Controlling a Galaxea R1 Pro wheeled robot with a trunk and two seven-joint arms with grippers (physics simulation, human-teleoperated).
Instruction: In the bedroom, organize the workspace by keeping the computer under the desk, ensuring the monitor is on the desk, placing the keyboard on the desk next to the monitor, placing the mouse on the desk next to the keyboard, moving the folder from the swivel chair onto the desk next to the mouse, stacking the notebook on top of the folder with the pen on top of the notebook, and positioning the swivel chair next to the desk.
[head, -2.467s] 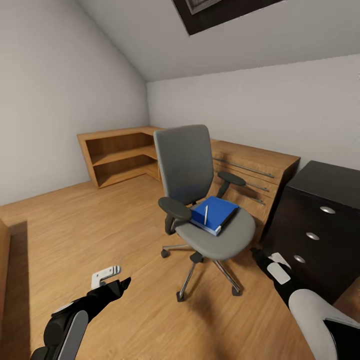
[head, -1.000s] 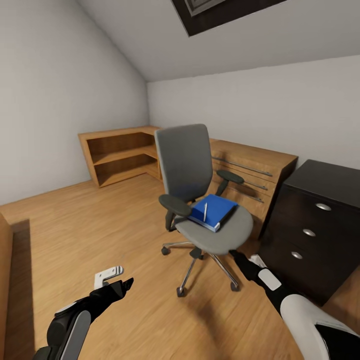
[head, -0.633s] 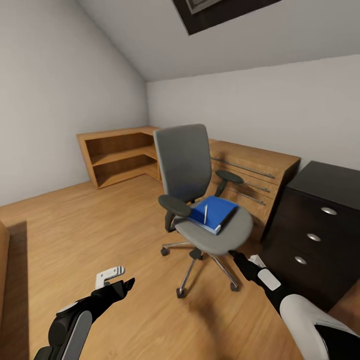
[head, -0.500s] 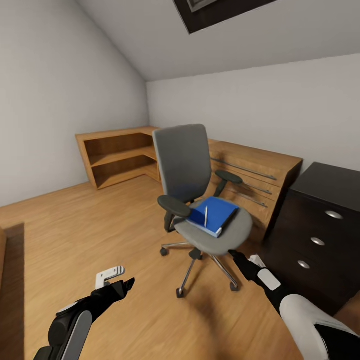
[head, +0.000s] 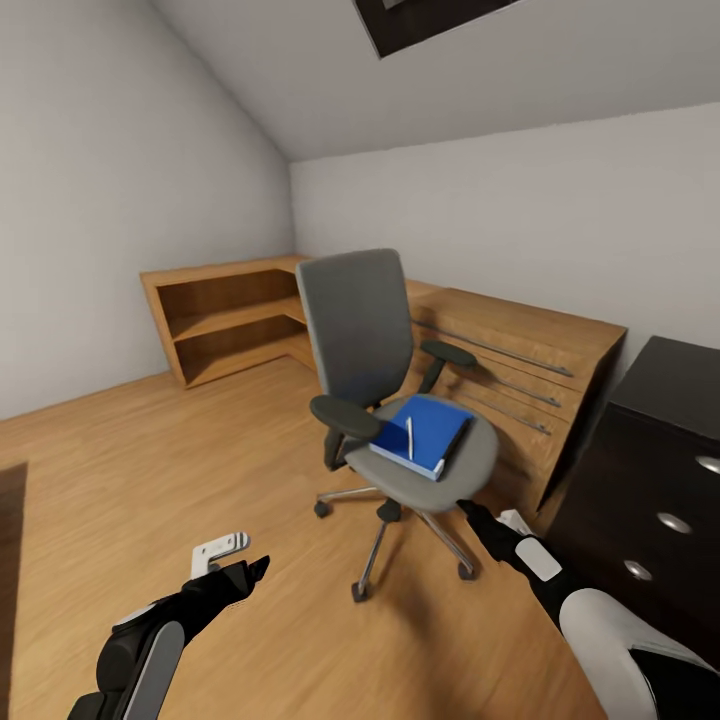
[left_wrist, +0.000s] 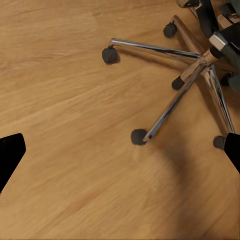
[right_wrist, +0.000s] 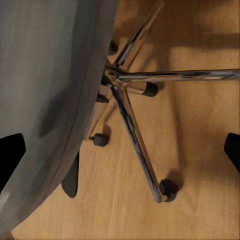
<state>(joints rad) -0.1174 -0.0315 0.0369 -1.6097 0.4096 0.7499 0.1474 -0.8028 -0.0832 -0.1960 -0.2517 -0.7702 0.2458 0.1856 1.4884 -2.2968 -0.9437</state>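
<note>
The grey swivel chair (head: 357, 322) stands mid-room on the wood floor. On its seat lies the blue folder (head: 428, 434) with the white pen (head: 409, 438) on top. At the right edge is the desk's dark drawer unit (head: 650, 470) with round silver knobs. My right gripper (head: 490, 515) is open, low beside the seat's front edge; its wrist view looks down on the seat's top (right_wrist: 50, 90) and chrome base (right_wrist: 130, 105). My left gripper (head: 238, 558) is open over bare floor, short of the chair's castors (left_wrist: 139, 136). The notebook, computer, monitor, keyboard and mouse are out of view.
Low wooden shelving (head: 220, 320) runs along the far left wall into the corner. A wooden unit with metal rails (head: 510, 350) stands just behind the chair. Open floor (head: 150, 450) lies to the left. A dark skylight (head: 440, 15) sits in the sloped ceiling.
The view has closed in on the furniture behind the chair, pushing the drawer unit toward the right edge. My right gripper reached forward to the seat's front edge early on; both arms have held still since.
</note>
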